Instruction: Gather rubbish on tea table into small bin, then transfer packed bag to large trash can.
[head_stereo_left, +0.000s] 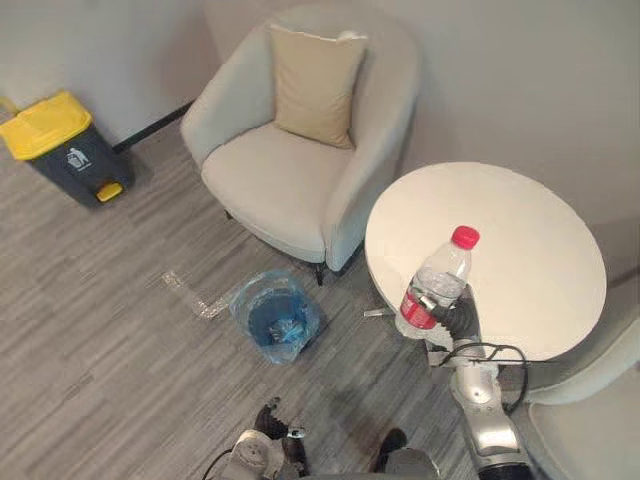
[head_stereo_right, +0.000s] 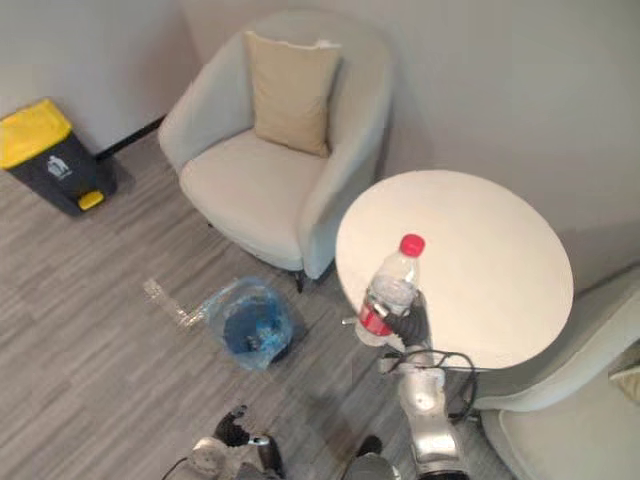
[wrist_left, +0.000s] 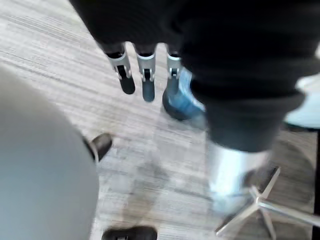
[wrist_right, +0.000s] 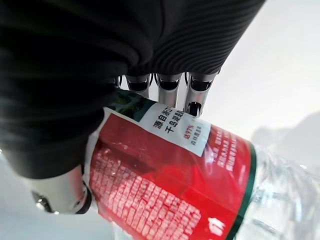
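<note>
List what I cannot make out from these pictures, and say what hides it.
- Small bin, contents: too small in the eye views, down inside its blue bag.
- Large trash can, inside: its shut yellow lid covers it.
- Bottle, base: the right hand, curled round it, hides whether it touches the table.
- Second chair: cut off by the eye views' right and lower edges.

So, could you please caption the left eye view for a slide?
Right hand grips a red-capped water bottle at the edge of the round table; the small bin stands on the floor.
</note>
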